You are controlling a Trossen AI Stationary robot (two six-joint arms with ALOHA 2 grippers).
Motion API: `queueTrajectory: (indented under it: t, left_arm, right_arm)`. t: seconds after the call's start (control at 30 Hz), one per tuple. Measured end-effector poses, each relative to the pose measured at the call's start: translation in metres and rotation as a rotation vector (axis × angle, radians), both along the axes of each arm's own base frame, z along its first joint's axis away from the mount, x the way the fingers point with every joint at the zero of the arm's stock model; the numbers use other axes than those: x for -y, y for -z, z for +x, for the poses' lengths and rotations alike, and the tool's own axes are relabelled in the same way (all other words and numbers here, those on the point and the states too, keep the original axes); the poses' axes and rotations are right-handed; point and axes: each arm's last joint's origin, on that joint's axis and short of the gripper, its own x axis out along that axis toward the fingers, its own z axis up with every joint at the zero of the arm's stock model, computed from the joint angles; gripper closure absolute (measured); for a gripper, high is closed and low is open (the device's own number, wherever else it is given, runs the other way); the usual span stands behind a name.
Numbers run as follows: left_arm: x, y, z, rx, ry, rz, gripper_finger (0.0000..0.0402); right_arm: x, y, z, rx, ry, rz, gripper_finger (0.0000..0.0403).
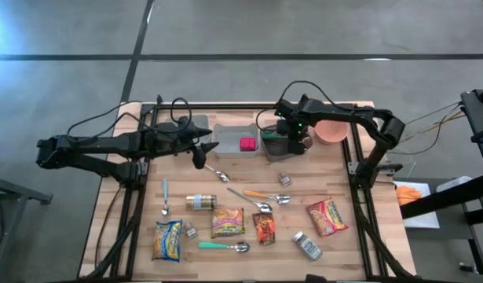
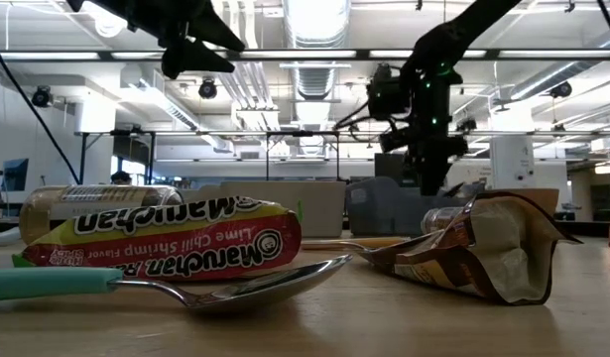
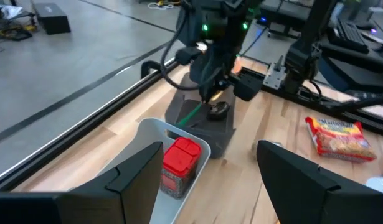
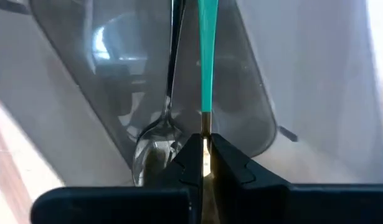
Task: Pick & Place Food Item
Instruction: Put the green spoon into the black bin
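Note:
My right gripper (image 1: 290, 143) hangs over the dark grey bin (image 1: 276, 147) at the table's far side, shut on a teal-handled spoon (image 4: 207, 56). A second spoon (image 4: 157, 138) lies inside that bin. My left gripper (image 1: 200, 151) hovers open, holding nothing, near the white bin (image 3: 147, 132), which contains a red container (image 3: 179, 163). Ramen packets (image 1: 227, 222) (image 1: 327, 216) (image 1: 170, 240) and a snack bag (image 1: 264, 228) lie flat on the near half of the table. My right gripper pinches the spoon between its two fingers at the metal neck (image 4: 205, 127), just past the end of the teal handle. The fingers point down from above. The spoon hangs below them, its teal handle (image 3: 192, 114) slanting down into the dark grey bin.
A pink bowl (image 1: 331, 131) sits right of the grey bin. Two cans (image 1: 200, 202) (image 1: 307, 245) and several loose spoons (image 1: 164, 196) (image 1: 223, 247) (image 1: 265, 194) are scattered among the packets. Black frame rails (image 1: 139, 196) run along the table's left and right sides.

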Motion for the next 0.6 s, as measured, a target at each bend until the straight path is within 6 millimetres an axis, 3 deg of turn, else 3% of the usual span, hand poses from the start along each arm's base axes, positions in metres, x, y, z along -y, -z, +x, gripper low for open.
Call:
queueTrajectory:
  t: [0.6]
  left_arm:
    - [-0.001,0.000,0.000,0.019,-0.045,-0.034,0.0139]
  right_arm:
    - [0.005,0.022,0.001,0.072,0.001,0.077,0.0392]
